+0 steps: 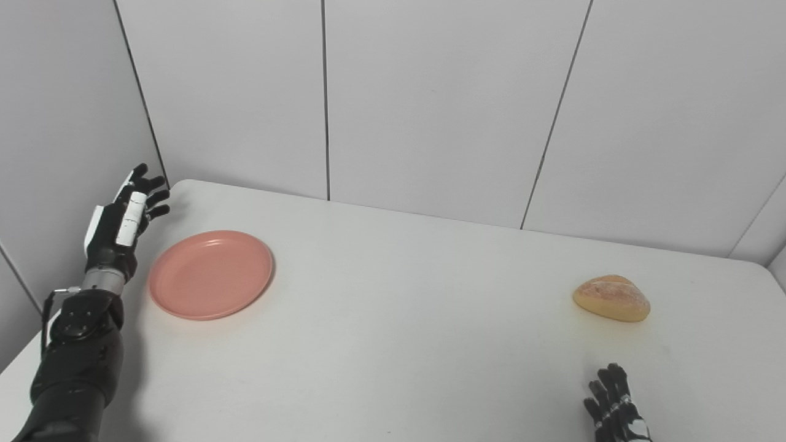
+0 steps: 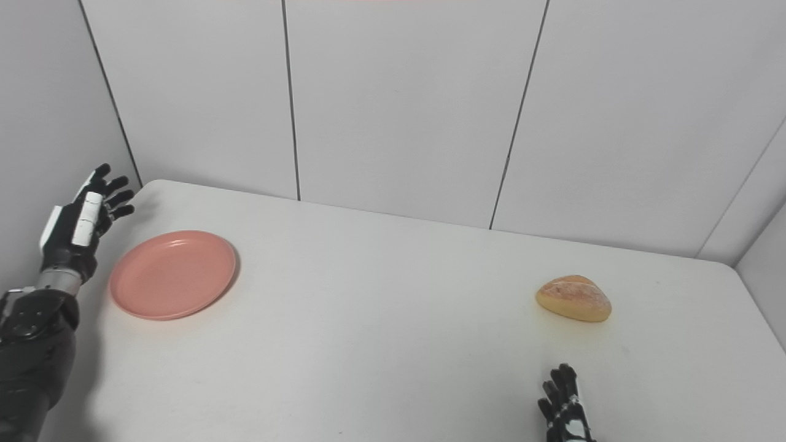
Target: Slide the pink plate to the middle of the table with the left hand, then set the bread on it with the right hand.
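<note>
The pink plate (image 1: 211, 274) lies flat on the white table (image 1: 405, 319) at the left side, empty. My left hand (image 1: 123, 222) is raised above the table's left edge, just left of the plate and apart from it, open with fingers spread. The bread (image 1: 611, 298), a golden rounded loaf, lies on the right side of the table. My right hand (image 1: 614, 408) is at the bottom edge, in front of the bread and apart from it, open with fingers straight and holding nothing; only its fingers show.
White panelled walls (image 1: 430, 104) close off the back and left of the table. The table's far corners are rounded. Bare tabletop lies between plate and bread.
</note>
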`<state>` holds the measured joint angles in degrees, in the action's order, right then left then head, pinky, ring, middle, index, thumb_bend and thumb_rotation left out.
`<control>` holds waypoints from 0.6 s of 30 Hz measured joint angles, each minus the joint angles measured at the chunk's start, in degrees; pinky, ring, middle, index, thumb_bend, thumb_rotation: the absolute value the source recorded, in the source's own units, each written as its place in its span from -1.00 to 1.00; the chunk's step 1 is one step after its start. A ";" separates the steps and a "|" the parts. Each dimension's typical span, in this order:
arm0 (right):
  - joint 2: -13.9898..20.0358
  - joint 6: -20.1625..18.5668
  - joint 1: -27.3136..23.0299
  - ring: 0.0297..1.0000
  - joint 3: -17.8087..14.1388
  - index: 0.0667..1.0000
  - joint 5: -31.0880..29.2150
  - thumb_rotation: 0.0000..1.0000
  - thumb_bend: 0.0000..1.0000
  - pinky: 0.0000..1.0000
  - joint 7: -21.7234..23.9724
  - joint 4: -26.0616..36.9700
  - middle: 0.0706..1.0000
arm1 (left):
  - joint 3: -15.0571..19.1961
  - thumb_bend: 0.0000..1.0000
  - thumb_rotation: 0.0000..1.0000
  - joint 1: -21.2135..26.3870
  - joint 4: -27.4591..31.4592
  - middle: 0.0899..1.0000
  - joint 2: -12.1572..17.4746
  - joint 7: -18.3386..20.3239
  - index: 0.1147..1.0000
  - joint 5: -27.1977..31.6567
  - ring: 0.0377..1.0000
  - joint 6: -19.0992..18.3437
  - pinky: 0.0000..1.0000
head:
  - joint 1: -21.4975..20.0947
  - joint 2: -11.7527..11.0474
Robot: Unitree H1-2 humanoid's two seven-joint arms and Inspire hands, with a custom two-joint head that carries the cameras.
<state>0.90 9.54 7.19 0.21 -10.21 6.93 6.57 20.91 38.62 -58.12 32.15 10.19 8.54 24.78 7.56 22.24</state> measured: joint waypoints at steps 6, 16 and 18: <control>0.12 -0.02 0.23 1.00 -0.02 1.00 0.11 0.97 0.51 1.00 -0.19 0.21 1.00 | 0.58 1.00 0.67 -0.02 -2.62 0.73 0.22 1.00 0.84 0.25 0.65 0.02 0.56 | -0.18 0.35; 0.16 -0.20 0.37 1.00 0.02 1.00 0.09 0.96 0.52 1.00 -0.25 0.52 1.00 | 0.39 0.89 0.59 0.32 -8.66 0.65 0.18 -0.46 0.79 0.21 0.61 0.66 0.63 | -0.35 1.05; 0.16 -0.22 0.40 1.00 0.01 1.00 0.08 0.96 0.52 1.00 -0.25 0.57 1.00 | 0.45 0.85 0.58 0.78 -9.56 0.66 0.18 -0.41 0.82 0.50 0.63 0.84 0.65 | -0.35 1.14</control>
<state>1.06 9.32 7.60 0.22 -10.13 6.68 7.14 21.37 39.40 -67.68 32.33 9.79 9.04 25.62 7.21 23.38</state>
